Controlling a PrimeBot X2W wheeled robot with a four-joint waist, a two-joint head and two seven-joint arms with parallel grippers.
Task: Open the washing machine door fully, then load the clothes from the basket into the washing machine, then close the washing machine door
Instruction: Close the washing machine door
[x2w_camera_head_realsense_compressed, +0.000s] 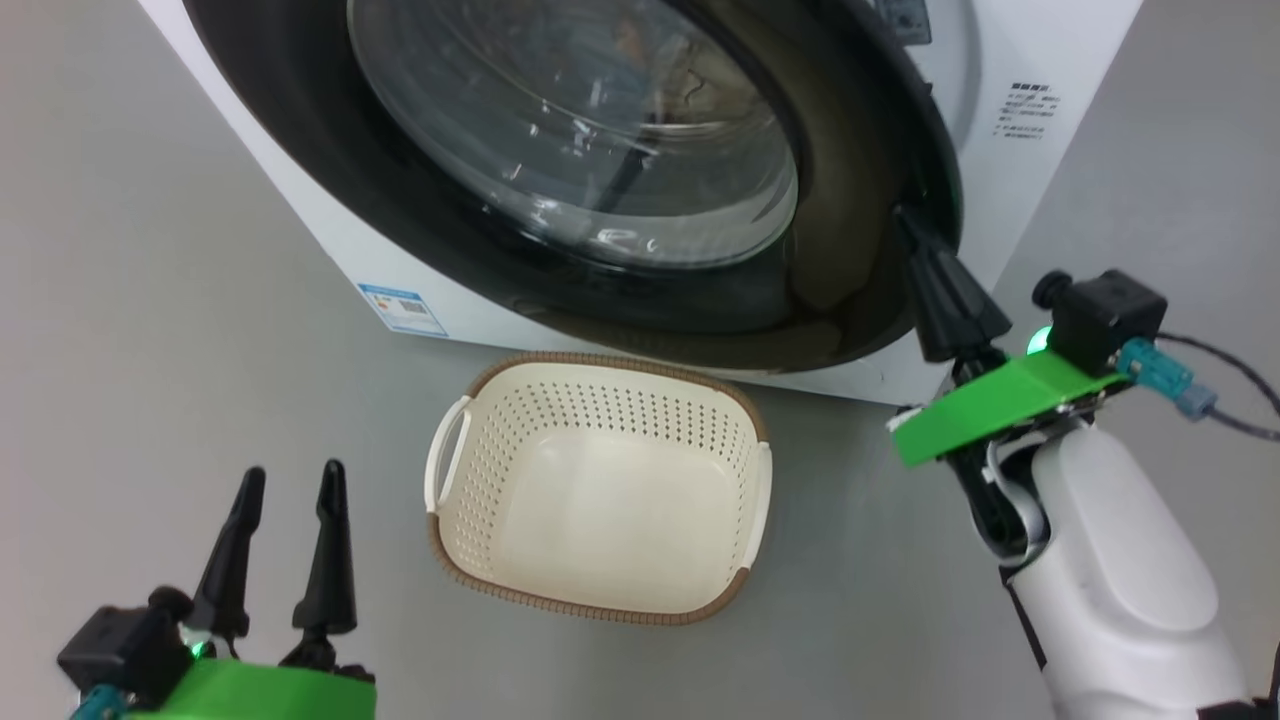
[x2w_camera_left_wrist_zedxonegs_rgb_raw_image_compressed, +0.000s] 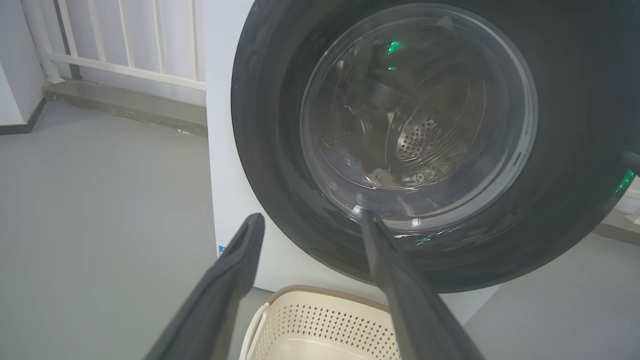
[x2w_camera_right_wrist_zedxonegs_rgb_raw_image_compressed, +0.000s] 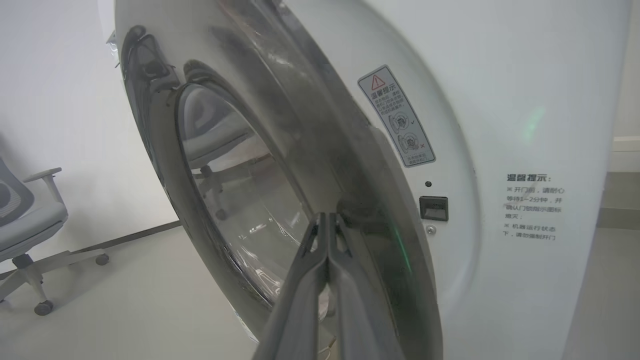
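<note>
washing machine (x2w_camera_head_realsense_compressed: 1010, 200): white front-loader; top and far side are cut off in the head view.
door (x2w_camera_head_realsense_compressed: 580, 130): black rim with a glass bowl. In the right wrist view it stands slightly off the washing machine front, with the latch slot (x2w_camera_right_wrist_zedxonegs_rgb_raw_image_compressed: 433, 207) uncovered. The hinge side is in view.
right gripper (x2w_camera_head_realsense_compressed: 910, 225): fingers pressed together, tips at the door rim on the washing machine's latch side. Contact is hard to confirm because the dark fingers merge with the dark rim.
left gripper (x2w_camera_head_realsense_compressed: 292, 470): fingers spread with nothing between them, well out from the washing machine front and apart from the door.
basket (x2w_camera_head_realsense_compressed: 600, 400): on the floor just in front of the washing machine, under the door. The near part is cut off in the left wrist view.
clothes (x2w_camera_left_wrist_zedxonegs_rgb_raw_image_compressed: 377, 175): possibly the pale patch low in the drum behind the door glass. Reflections blur it, so I cannot tell for certain.
blue label (x2w_camera_head_realsense_compressed: 403, 307): low on the washing machine front, print unreadable.
chair (x2w_camera_right_wrist_zedxonegs_rgb_raw_image_compressed: 30, 220): off to the side of the washing machine, half cut off.
railing (x2w_camera_left_wrist_zedxonegs_rgb_raw_image_compressed: 125, 40): behind the washing machine, top cropped.
</note>
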